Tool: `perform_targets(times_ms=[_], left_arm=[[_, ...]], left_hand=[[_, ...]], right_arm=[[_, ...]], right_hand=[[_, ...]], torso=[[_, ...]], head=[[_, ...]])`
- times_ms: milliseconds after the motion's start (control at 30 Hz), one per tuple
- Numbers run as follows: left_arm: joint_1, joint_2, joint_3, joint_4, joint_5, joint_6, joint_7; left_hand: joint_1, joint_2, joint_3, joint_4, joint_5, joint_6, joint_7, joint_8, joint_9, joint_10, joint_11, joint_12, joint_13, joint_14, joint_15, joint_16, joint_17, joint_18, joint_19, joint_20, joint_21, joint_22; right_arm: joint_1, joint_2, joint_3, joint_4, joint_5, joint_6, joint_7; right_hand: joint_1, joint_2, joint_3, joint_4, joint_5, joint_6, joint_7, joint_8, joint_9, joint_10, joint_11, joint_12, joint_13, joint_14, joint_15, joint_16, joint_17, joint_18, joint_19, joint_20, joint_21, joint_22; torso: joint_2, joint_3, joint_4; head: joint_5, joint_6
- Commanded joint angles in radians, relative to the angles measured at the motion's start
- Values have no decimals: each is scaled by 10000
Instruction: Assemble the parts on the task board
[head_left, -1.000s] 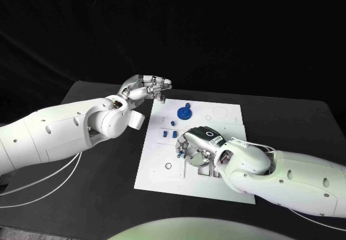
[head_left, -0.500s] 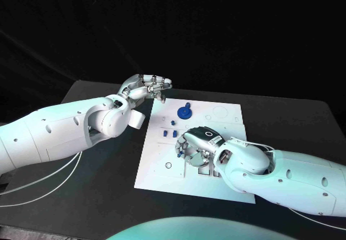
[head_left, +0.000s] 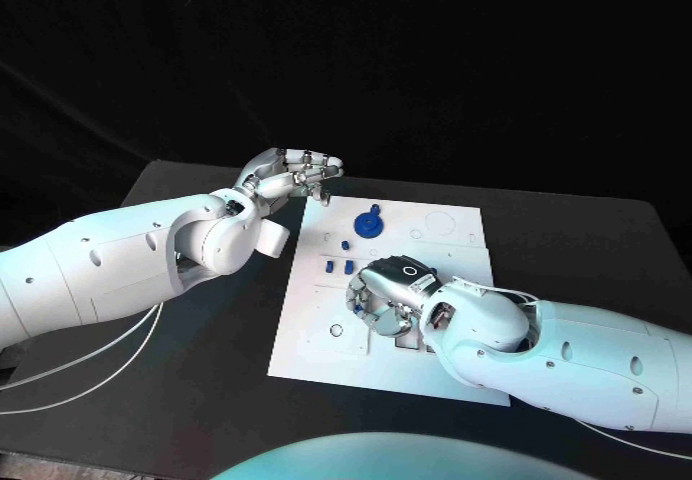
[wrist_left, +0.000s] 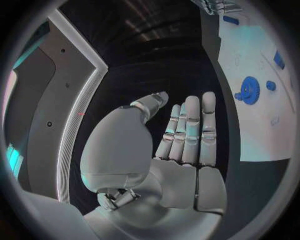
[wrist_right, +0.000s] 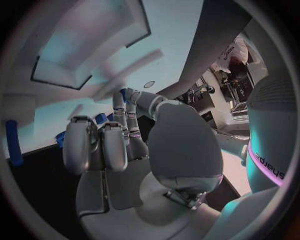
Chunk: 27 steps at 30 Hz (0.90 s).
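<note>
Head view tells me assembly is barely begun: blue gear (head_left: 371, 224) seated at twelve o'clock on the board (head_left: 320, 350), small pegs (head_left: 339, 267) loose, right hand (head_left: 387, 303) curled over the middle, hold unclear, left hand (head_left: 293, 175) idle, fingers pressed together.

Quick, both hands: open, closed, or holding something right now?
Left hand: open, holding nothing, beyond the task board's far corner.
Right hand: fingers curled down on the board; cannot tell whether it holds a part.

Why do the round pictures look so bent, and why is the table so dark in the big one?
Left wrist view: a fisheye lens curves the task board and its edge behind the left hand. Right wrist view: the same bending, with the right hand looming large and nearby surfaces blurred. Head view: the table is black, so the white board glares against it.
</note>
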<state>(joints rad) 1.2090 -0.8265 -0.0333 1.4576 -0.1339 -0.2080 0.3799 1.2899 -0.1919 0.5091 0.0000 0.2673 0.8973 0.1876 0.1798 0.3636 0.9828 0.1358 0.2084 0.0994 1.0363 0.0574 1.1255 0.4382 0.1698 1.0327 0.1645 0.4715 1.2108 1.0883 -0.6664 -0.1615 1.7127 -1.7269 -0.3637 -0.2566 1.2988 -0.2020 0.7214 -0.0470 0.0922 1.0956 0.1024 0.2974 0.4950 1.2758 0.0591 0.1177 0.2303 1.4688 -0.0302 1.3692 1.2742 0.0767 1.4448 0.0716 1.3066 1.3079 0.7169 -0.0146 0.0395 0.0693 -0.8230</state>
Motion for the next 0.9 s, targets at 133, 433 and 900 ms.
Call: perform_targets(times_ms=[133,433,900], left_arm=[[5,15,6,22,28,158,26],[5,12,6,6,27,158,12],[4,-8,5,-50,23,208,-14]], left_hand=[[-42,-23,-42,-15,58,-50,12,81,-15,-79,13,83,-12,-39,32,-55,-22,115,-48,-6,-77,-30],[-38,-19,-42,-17,61,-51,11,84,-17,-86,13,89,-13,-40,32,-56,-26,115,-46,-5,-79,-36],[-35,-15,-43,-19,64,-53,11,87,-18,-95,14,93,-14,-40,32,-57,-29,116,-46,-5,-82,-41]], right_arm=[[-50,43,-36,46,-254,495,-82],[-53,-103,-41,79,-248,-302,-110],[167,-1282,66,1152,-144,-1106,-141]], right_hand=[[-73,67,3,-10,-10,-53,72,4,60,94,-174,-54,45,506,-38,35,-33,-136,17,-5,-53,1395],[-734,-601,-256,160,-164,-1473,530,-897,-329,-1431,371,-537,-241,360,423,-126,-500,-33,-257,376,-614,1201],[-714,-734,-630,148,-102,-1638,507,-1025,-510,-1718,374,-399,-337,264,432,-284,-851,59,-416,447,-1002,1040]], torso=[[-7,4,-8],[-11,8,-11],[-13,13,-22]], head=[[5,-3],[-32,62],[-116,184]])
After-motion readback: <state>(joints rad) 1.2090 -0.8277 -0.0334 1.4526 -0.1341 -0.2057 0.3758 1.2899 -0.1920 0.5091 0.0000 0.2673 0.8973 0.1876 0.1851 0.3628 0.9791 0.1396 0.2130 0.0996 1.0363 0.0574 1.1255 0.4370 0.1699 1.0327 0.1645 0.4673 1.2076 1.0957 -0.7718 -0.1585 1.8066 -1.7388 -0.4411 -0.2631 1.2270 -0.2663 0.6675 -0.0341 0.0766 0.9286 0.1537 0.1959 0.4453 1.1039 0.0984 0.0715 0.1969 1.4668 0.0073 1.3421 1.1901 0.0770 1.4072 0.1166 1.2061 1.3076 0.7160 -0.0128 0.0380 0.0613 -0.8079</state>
